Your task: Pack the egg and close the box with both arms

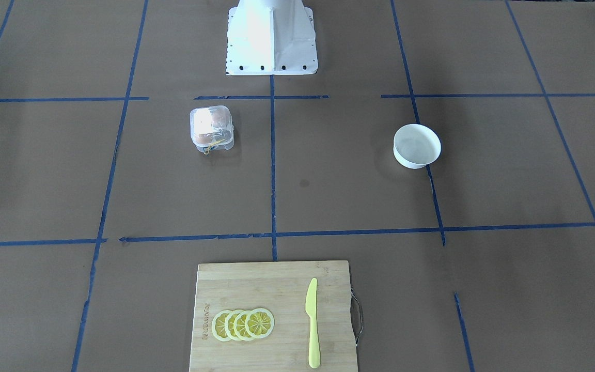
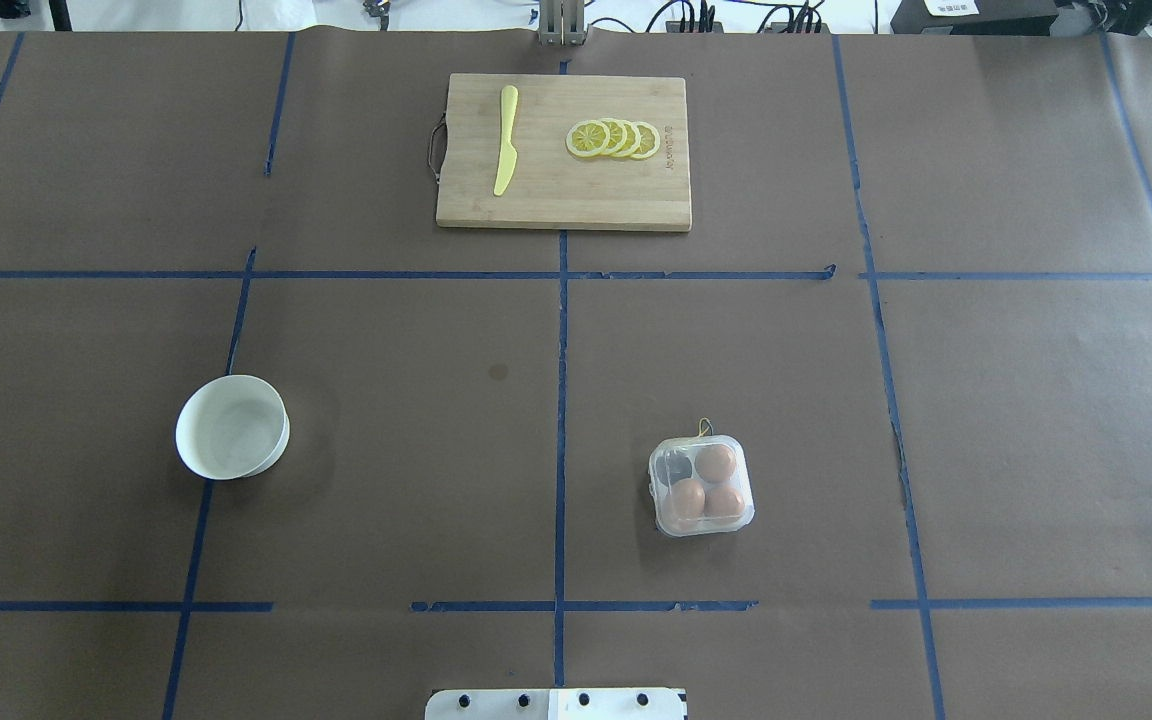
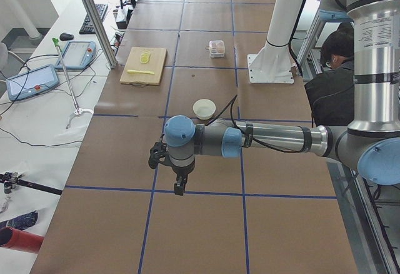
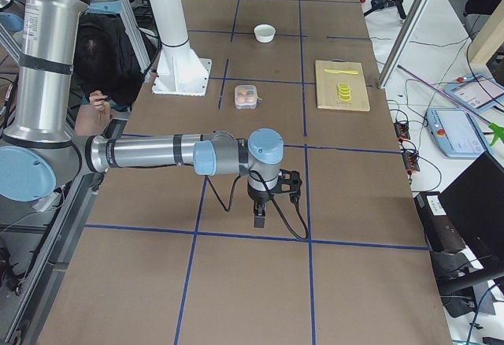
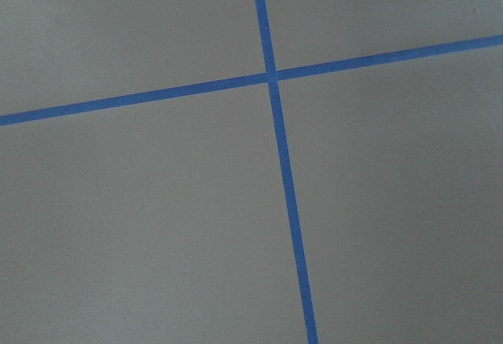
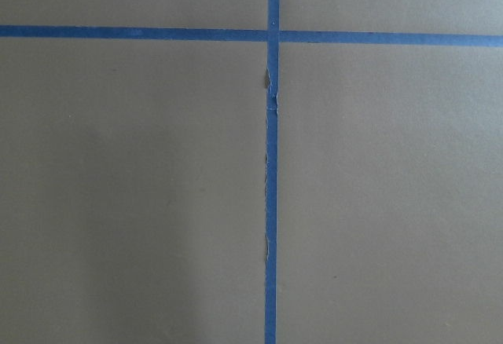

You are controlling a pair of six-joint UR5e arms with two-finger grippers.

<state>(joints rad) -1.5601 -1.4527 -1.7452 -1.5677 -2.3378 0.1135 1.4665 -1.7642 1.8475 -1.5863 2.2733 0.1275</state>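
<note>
In the overhead view the clear plastic egg box (image 2: 701, 485) sits in the lower right of centre on the brown paper-covered table (image 2: 1016, 420), just right of the middle line of blue tape (image 2: 562, 400). Three orange-brown eggs (image 2: 716, 462) fill three of its four cells, and the upper-left cell looks dark. A thin yellowish band (image 2: 704, 428) loops out at the box's upper edge. The lid appears to be down over the eggs, though the clear plastic makes that hard to confirm.

A white bowl (image 2: 232, 427) stands well apart at the left of that frame. At top centre a wooden cutting board (image 2: 556, 195) carries a yellow plastic knife (image 2: 505, 140) and a fanned row of lemon slices (image 2: 614, 138). The white pedestal base (image 1: 271, 36) is at the top of the front-facing view.

Both arms are off to the table's ends, far from the box. The left gripper (image 3: 179, 183) hangs pointing down above the table in the left side view, and the right gripper (image 4: 260, 217) does likewise in the right side view. Neither holds anything visible, and the jaws of both stand fully open. Both wrist cameras see only paper and crossing tape.
</note>
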